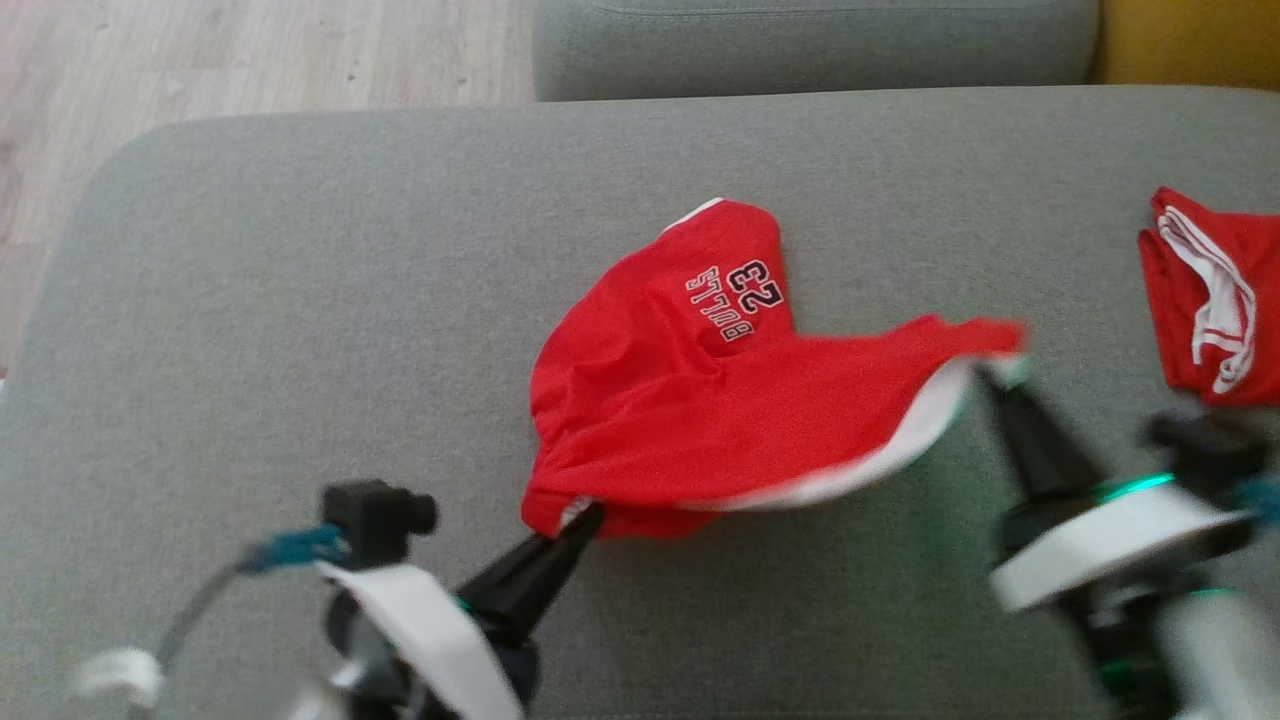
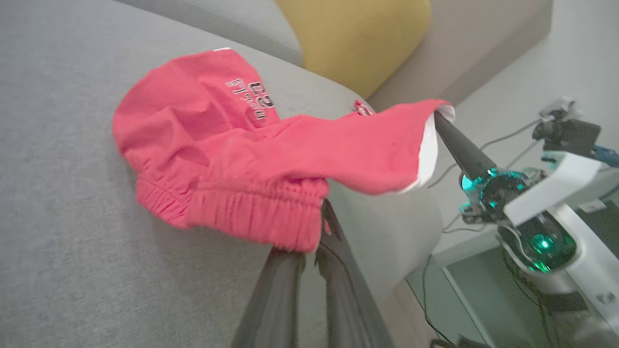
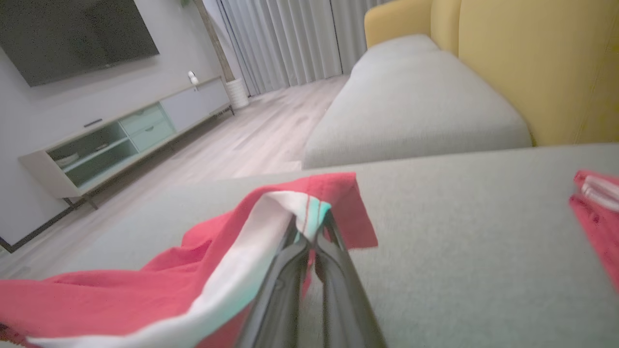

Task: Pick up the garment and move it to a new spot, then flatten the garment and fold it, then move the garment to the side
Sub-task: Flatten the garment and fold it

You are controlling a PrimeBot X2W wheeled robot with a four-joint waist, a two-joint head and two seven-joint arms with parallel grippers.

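Note:
The garment (image 1: 720,400) is a pair of red shorts with a white side stripe and "BULLS 23" print, held up by both grippers over the middle of the grey sofa cushion (image 1: 300,300). My left gripper (image 1: 585,520) is shut on its elastic waistband corner (image 2: 300,232) at the near left. My right gripper (image 1: 995,370) is shut on the hem of one leg (image 3: 314,212) at the right, and holds that edge up off the cushion, so the cloth stretches between the two grippers.
A second red garment with white trim (image 1: 1210,300) lies at the cushion's right edge. A further grey cushion (image 1: 810,45) and a yellow sofa back (image 3: 532,63) stand behind. Wooden floor (image 1: 200,60) lies beyond the far left; a TV cabinet (image 3: 121,135) stands across the room.

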